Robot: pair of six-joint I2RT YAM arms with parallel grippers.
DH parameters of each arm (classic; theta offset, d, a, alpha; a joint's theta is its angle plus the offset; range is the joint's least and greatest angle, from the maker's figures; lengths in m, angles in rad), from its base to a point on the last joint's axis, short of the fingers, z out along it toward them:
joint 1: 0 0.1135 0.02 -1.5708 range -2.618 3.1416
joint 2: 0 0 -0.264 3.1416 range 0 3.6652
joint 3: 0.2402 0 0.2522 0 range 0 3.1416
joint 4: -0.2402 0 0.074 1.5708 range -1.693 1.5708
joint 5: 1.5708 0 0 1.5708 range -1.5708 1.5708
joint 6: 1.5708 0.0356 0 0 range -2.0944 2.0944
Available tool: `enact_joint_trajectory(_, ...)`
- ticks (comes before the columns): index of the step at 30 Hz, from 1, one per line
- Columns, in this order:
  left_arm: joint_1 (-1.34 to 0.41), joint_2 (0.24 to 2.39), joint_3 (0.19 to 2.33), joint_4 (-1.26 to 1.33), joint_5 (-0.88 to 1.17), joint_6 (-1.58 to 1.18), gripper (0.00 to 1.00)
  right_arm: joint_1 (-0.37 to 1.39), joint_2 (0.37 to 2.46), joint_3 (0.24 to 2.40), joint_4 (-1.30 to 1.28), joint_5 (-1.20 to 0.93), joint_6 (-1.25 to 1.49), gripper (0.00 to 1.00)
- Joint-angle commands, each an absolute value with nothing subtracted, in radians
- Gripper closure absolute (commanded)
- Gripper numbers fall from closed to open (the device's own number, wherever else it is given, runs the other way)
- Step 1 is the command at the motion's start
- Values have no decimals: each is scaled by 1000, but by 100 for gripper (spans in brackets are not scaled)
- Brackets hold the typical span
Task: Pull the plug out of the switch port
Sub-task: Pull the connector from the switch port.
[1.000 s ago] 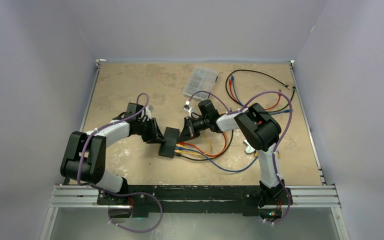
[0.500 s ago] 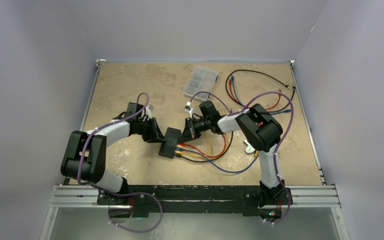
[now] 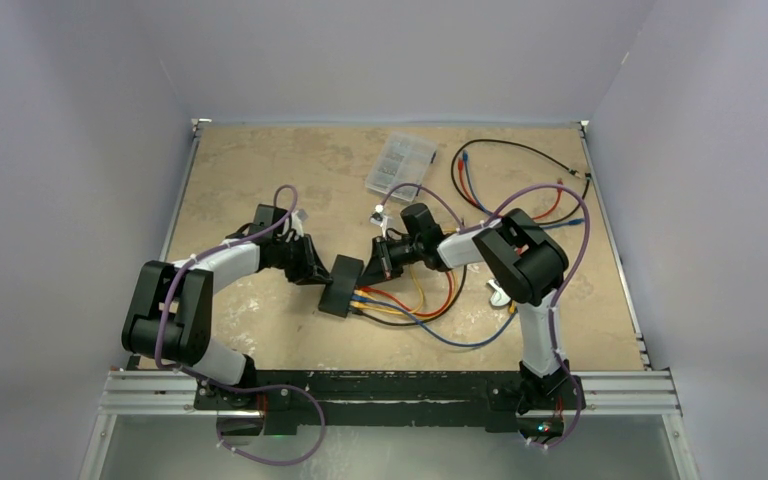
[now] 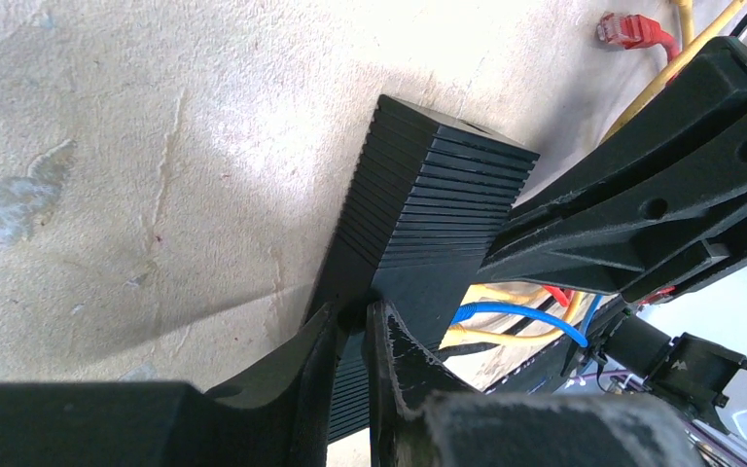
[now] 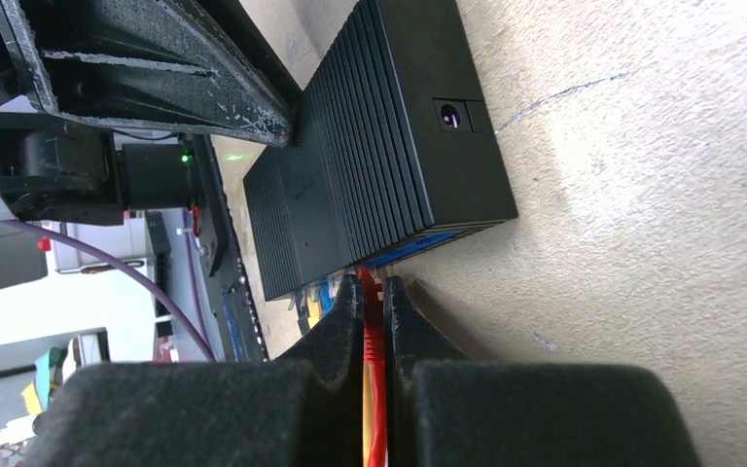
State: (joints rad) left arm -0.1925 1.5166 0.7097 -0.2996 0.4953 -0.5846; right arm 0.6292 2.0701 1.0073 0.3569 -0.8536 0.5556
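The switch (image 3: 340, 284) is a small ribbed black box at the table's middle, also in the left wrist view (image 4: 428, 214) and the right wrist view (image 5: 389, 146). Blue, yellow and red cables run from its socket side. My left gripper (image 3: 322, 274) is shut on the switch's left edge (image 4: 352, 316). My right gripper (image 3: 368, 268) is shut on the red plug (image 5: 370, 302) right at the switch's socket row; the plug's tip is hidden between the fingers.
A clear compartment case (image 3: 400, 163) lies at the back. Loose black, red and blue cables (image 3: 520, 185) coil at the back right. Orange, yellow and blue cables (image 3: 420, 305) loop on the table to the right of the switch. A loose red plug (image 4: 632, 29) lies beyond it.
The right gripper and wrist have moved only very slightly to the right. The left arm and the switch have hardly moved.
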Motion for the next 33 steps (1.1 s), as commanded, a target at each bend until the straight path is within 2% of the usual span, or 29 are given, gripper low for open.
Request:
enact_joint_trajectory(1, -187, 1569, 686, -333, 307, -552, 84, 618, 2069, 947, 192, -738, 463, 100)
enact_joint_trajectory(14, -187, 1542, 689, -326, 312, -549, 84, 610, 2011, 1000, 36, -599, 372, 100)
enact_joint_trajectory(18, -187, 1493, 701, -328, 324, -542, 75, 610, 2010, 1036, 9, -560, 356, 100)
enact_joint_trajectory(21, -188, 1448, 719, -356, 299, -540, 63, 611, 2019, 1059, 23, -584, 371, 100)
enact_joint_trajectory(27, -237, 1374, 770, -423, 236, -526, 58, 626, 2060, 1115, 67, -666, 419, 100)
enact_joint_trajectory(33, -449, 1348, 866, -475, 83, -547, 53, 668, 2105, 1199, 79, -700, 453, 100)
